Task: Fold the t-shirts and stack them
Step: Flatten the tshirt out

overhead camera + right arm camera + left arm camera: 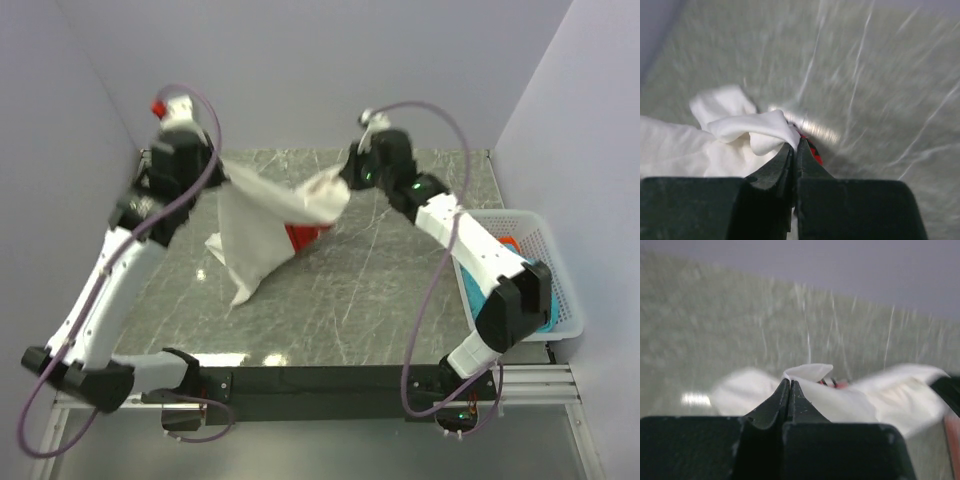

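aloft, white t-shirt (pixel 256 226) spans left tool (pixel 219 179) and right tool (pixel 349 180), both clamped on it.

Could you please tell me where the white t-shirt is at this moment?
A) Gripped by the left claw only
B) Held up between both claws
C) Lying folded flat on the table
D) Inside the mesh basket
B: the white t-shirt stretches between the left claw and the right claw, each shut on a pinch of its cloth, with the rest sagging below them.
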`<state>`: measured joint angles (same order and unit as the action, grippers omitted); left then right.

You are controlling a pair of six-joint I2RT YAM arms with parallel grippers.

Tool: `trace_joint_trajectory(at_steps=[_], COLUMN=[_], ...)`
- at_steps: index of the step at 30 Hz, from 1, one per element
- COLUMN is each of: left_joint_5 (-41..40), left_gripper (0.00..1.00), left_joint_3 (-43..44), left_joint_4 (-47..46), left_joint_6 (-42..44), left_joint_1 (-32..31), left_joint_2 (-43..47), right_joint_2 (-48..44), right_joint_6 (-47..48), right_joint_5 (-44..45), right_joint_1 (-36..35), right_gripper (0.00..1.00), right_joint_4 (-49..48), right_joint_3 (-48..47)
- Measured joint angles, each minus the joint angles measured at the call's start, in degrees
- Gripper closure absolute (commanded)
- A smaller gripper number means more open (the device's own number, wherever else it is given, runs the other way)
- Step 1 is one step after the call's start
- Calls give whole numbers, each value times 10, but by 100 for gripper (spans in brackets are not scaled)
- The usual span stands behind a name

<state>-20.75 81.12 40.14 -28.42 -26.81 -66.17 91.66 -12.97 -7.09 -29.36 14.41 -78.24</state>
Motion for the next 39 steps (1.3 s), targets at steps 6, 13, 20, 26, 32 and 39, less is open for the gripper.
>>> trace_joint_trajectory(at_steps=[6, 13, 20, 26, 32, 39], left_joint_5=[54, 134, 160, 131, 75, 14], left_gripper=[100, 100, 100, 100, 100, 100], left_joint_3=[328, 326, -40, -295, -419, -428], left_joint_4=[-35, -103, -122, -96, -52, -67], left_joint_6=[84, 125, 85, -5, -61, -51], left_joint_1=[117, 115, 115, 120, 121, 121], left_joint_2=[-174, -126, 160, 367, 417, 439], right_joint_2=[-83, -247, -376, -414, -416, -297], right_joint_6=[0, -28, -109, -171, -187, -181], right_joint_5=[93, 118, 52, 30, 106, 117], right_joint_1=[15, 10, -35, -102, -71, -51], right_gripper=[100, 100, 66, 40, 36, 40], right_joint_4=[45, 30, 45, 101, 132, 109], right_joint_3=[-176, -83, 177, 381, 411, 410])
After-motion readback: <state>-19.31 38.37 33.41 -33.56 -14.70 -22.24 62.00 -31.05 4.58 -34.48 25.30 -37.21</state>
